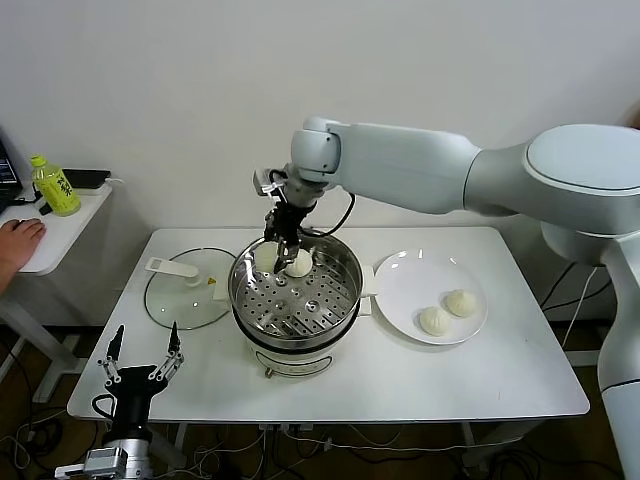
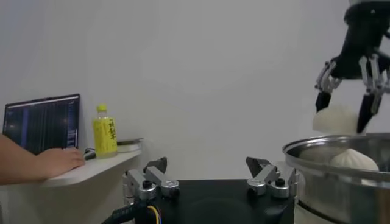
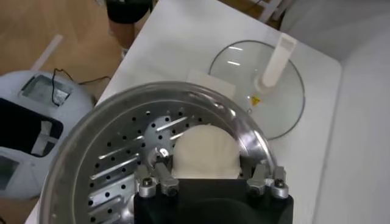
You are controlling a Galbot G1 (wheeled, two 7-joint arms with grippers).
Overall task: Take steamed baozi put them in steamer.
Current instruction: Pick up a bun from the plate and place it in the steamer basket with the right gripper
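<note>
Reaching in from the table's right side, the right arm hung its gripper (image 1: 283,243) over the far rim of the steamer (image 1: 340,262), which stood mid-table. Its fingers were closed round a baozi (image 3: 204,152) held just above the perforated tray, straight below the wrist, so the release looked to call for only a short drop. A second baozi (image 1: 299,264) already lay on the tray beside it; two more (image 1: 435,320) waited on the plate (image 1: 400,280) toward the right edge. The left gripper (image 1: 140,352), spread open and empty, sat parked off the near-left corner.

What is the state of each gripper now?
Left gripper: open, empty.
Right gripper: shut on a baozi over the steamer.
</note>
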